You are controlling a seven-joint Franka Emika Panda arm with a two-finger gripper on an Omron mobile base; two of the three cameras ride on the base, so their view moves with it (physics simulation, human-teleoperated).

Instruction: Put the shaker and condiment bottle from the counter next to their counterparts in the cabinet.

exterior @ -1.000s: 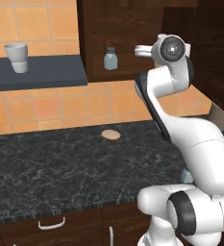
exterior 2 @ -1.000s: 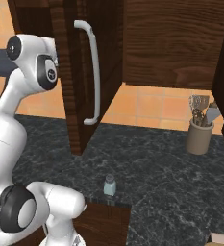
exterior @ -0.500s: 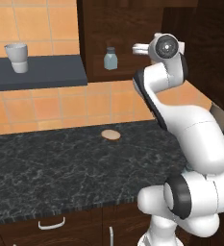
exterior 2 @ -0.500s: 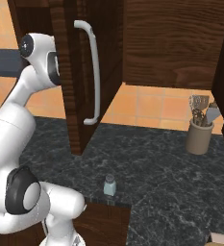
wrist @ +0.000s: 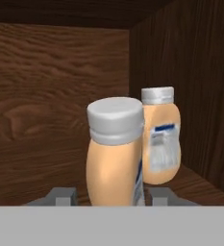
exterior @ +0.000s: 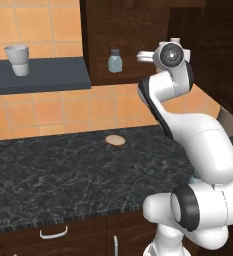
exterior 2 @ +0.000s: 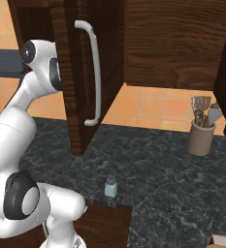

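- Condiment bottle (wrist: pixel 114 153), hand view: orange-tan body, grey cap, upright on the wooden floor of the cabinet (wrist: pixel 51 96), between the two grey fingertips (wrist: pixel 61 196) of the gripper (wrist: pixel 111 197); small gaps visible on both sides of the bottle, fingers apparently released, contact not certain.
- Counterpart bottle (wrist: pixel 160 142), same view: grey cap, greyish label with a blue stripe, upright just behind and to the right of the condiment bottle, close to the cabinet's right inner wall, near the back corner.
- Left base view: counterpart shaker (exterior: pixel 115 61), blue-grey with grey cap, upright on the cabinet shelf near its left edge; arm wrist raised level with that shelf and reaching into the cabinet.
- Same view: whitish cup (exterior: pixel 18 60) near the left end of the grey-blue wall shelf (exterior: pixel 48 75); flat tan disc (exterior: pixel 115 140) on the worktop (exterior: pixel 63 175) near its back edge, below the cabinet.
- Right base view: shaker (exterior 2: pixel 110 186) upright at the front edge of the worktop, beside the robot's base; cabinet door (exterior 2: pixel 85 72) swung open, pale handle (exterior 2: pixel 93 72) facing the camera.
- Same view: utensil crock (exterior 2: pixel 201 137) with greyish tools near the back edge of the worktop, toward its right end, well apart from the shaker.
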